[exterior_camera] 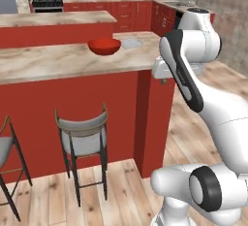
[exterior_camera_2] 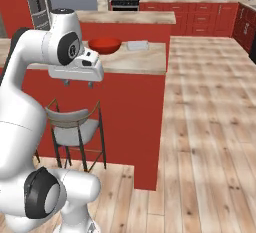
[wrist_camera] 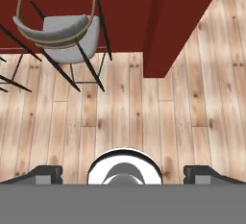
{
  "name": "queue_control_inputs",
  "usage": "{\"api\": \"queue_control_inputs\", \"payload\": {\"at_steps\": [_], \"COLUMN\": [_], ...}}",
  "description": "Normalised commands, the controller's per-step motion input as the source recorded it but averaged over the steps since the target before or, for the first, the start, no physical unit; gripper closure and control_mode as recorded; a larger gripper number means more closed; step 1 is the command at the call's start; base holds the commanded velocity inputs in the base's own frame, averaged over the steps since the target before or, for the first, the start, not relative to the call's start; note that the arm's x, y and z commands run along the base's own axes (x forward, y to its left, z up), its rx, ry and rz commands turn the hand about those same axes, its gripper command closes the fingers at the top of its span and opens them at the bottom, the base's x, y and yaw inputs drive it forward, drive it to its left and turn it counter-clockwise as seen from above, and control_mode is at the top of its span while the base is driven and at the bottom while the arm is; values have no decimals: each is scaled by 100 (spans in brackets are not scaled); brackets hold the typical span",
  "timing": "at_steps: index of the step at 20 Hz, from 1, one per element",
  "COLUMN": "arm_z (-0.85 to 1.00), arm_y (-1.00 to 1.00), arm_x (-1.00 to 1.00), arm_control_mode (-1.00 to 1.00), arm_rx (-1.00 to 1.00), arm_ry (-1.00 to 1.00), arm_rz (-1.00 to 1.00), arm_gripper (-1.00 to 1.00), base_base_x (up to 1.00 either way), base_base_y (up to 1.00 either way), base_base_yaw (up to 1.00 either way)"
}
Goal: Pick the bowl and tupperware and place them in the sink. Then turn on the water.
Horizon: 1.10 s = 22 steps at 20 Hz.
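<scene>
The glossy red bowl (exterior_camera: 104, 46) (exterior_camera_2: 104, 44) sits on the marble top of the red island. The flat grey tupperware (exterior_camera: 131, 42) (exterior_camera_2: 137, 45) lies just to its right, apart from it. My gripper (exterior_camera: 163, 80) (exterior_camera_2: 78, 83) (wrist_camera: 123, 172) hangs in front of the island's near corner. It is above counter height, points down at the wooden floor, and stands open and empty. The sink (exterior_camera: 173, 2) is small and far off on the back right counter. The water is out of view.
The red island (exterior_camera: 72, 99) (exterior_camera_2: 125, 122) stands between me and the bowl. A grey bar stool (exterior_camera: 83, 140) (exterior_camera_2: 75, 132) (wrist_camera: 60, 31) stands against it, with another stool (exterior_camera: 5, 157) further left. Open wooden floor (exterior_camera_2: 210, 127) runs to the right. A stove (exterior_camera: 47, 3) and small appliances line the back wall.
</scene>
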Motion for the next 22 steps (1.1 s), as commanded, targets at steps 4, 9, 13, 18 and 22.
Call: {"api": "queue_control_inputs", "payload": {"at_steps": [4, 9, 13, 18, 22], "arm_z": [0, 0, 0, 0, 0], "arm_y": [0, 0, 0, 0, 0], "arm_x": [0, 0, 0, 0, 0], "arm_control_mode": [100, 100, 100, 100, 100], "arm_rx": [0, 0, 0, 0, 0], "arm_ry": [0, 0, 0, 0, 0], "arm_rz": [0, 0, 0, 0, 0], "arm_gripper": [-100, -100, -100, -100, -100], "base_base_x": [99, 80, 66, 63, 67], "base_base_y": [27, 5, -1, -1, 0], "base_base_yaw": [0, 3, 15, 20, 22]}}
